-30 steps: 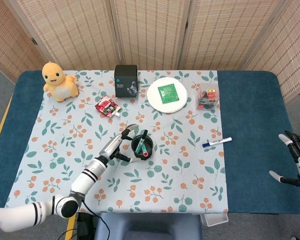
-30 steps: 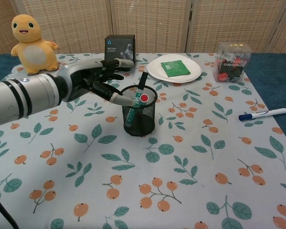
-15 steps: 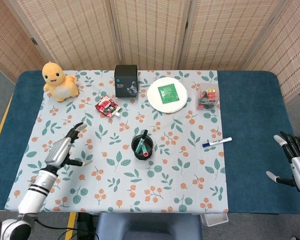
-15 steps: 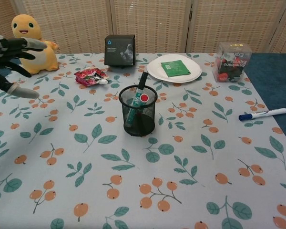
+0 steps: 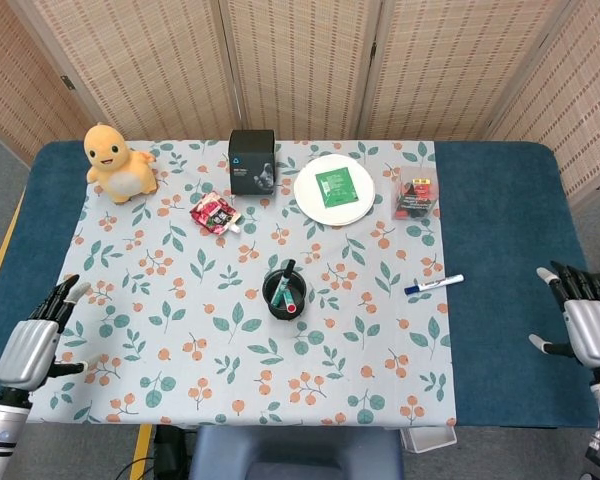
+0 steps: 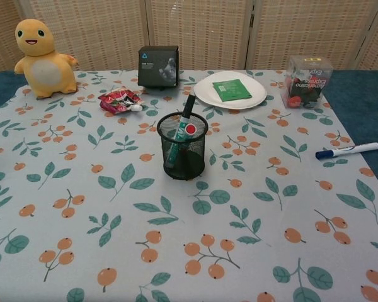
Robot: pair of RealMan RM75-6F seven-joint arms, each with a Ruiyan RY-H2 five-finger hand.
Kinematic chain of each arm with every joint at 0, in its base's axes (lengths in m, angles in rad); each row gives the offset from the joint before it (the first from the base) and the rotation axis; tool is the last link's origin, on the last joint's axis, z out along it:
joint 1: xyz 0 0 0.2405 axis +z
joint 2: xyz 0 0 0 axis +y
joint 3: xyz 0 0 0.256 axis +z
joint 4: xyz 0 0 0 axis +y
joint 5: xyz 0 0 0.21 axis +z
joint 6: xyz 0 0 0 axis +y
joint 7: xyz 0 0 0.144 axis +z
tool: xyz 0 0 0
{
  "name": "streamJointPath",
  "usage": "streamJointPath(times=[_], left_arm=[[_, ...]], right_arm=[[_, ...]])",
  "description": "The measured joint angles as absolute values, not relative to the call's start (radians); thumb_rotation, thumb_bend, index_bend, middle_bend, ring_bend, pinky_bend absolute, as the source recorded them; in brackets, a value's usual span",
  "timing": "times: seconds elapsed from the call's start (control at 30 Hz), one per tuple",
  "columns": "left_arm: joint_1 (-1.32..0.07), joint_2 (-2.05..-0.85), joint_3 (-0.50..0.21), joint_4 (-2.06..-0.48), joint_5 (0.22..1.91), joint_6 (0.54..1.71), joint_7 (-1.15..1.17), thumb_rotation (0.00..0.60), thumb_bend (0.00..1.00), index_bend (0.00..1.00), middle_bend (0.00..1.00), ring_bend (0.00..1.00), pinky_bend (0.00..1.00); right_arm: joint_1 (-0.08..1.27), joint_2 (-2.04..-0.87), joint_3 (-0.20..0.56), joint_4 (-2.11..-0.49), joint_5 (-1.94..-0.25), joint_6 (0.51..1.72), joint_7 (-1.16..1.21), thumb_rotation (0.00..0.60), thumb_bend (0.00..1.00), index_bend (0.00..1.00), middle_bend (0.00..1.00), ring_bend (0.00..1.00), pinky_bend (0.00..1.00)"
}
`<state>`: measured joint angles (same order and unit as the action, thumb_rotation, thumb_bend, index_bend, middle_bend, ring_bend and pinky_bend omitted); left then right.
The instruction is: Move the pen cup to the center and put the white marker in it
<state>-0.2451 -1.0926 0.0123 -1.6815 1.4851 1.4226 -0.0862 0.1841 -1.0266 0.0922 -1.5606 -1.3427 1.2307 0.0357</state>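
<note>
The black mesh pen cup (image 5: 284, 294) (image 6: 183, 146) stands upright near the middle of the floral cloth with a few pens in it. A white marker with a blue cap (image 5: 433, 284) (image 6: 347, 150) lies flat to its right, at the cloth's right edge. My left hand (image 5: 32, 343) is open at the table's front left corner, far from the cup. At the far right edge hovers my right hand (image 5: 585, 322), open, to the right of the marker. Neither hand appears in the chest view.
At the back stand a yellow plush toy (image 5: 119, 163), a black box (image 5: 252, 161), a white plate (image 5: 334, 190) with a green packet, and a clear box of snacks (image 5: 416, 193). A red snack wrapper (image 5: 215, 213) lies behind and left of the cup.
My left hand has let go of the cup and drawn back from it to the front left corner. My right hand has shifted slightly down at the right edge.
</note>
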Motion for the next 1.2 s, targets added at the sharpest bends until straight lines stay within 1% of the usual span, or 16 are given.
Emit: streamJointPath(times=[0.07, 0.17, 0.27, 0.37, 0.47, 0.7, 1.0, 1.2], left_arm=[[-0.237, -1.088, 0.013, -1.658, 1.492, 1.430, -0.114, 0.600, 0.13, 0.00, 0.00, 0.00, 0.24], [-0.230, -1.085, 0.009, -1.632, 1.496, 1.433, -0.148, 0.600, 0.13, 0.00, 0.00, 0.00, 0.24], [-0.225, -1.085, 0.001, -1.620, 1.493, 1.433, -0.173, 0.600, 0.13, 0.00, 0.00, 0.00, 0.24], [-0.221, -1.081, -0.009, -1.615, 1.487, 1.430, -0.180, 0.600, 0.13, 0.00, 0.00, 0.00, 0.23], [-0.219, -1.078, -0.017, -1.617, 1.486, 1.430, -0.183, 0.600, 0.13, 0.00, 0.00, 0.00, 0.23], [-0.223, -1.076, -0.031, -1.621, 1.478, 1.415, -0.178, 0.600, 0.13, 0.00, 0.00, 0.00, 0.23], [-0.226, -1.082, -0.049, -1.618, 1.468, 1.404, -0.174, 0.600, 0.13, 0.00, 0.00, 0.00, 0.23], [-0.229, -1.082, -0.056, -1.615, 1.466, 1.394, -0.172, 0.600, 0.13, 0.00, 0.00, 0.00, 0.23]], right_arm=[[0.223, -1.017, 0.100, -1.559, -1.319, 1.151, 0.020, 0.600, 0.13, 0.24, 0.05, 0.00, 0.00], [0.295, -1.007, 0.108, -1.550, -1.301, 1.023, -0.004, 0.600, 0.14, 0.30, 0.06, 0.00, 0.00], [0.383, -1.007, 0.113, -1.533, -1.296, 0.904, -0.042, 0.600, 0.15, 0.34, 0.07, 0.00, 0.00], [0.462, -1.022, 0.118, -1.500, -1.293, 0.824, -0.084, 0.600, 0.16, 0.36, 0.07, 0.00, 0.00], [0.513, -1.054, 0.122, -1.452, -1.294, 0.782, -0.110, 0.600, 0.16, 0.37, 0.07, 0.00, 0.00], [0.549, -1.137, 0.110, -1.361, -1.361, 0.788, -0.106, 0.600, 0.19, 0.38, 0.07, 0.00, 0.00], [0.569, -1.263, 0.080, -1.187, -1.486, 0.878, -0.003, 0.600, 0.20, 0.39, 0.07, 0.00, 0.00], [0.599, -1.329, 0.051, -1.090, -1.529, 0.873, 0.081, 0.600, 0.20, 0.41, 0.07, 0.00, 0.00]])
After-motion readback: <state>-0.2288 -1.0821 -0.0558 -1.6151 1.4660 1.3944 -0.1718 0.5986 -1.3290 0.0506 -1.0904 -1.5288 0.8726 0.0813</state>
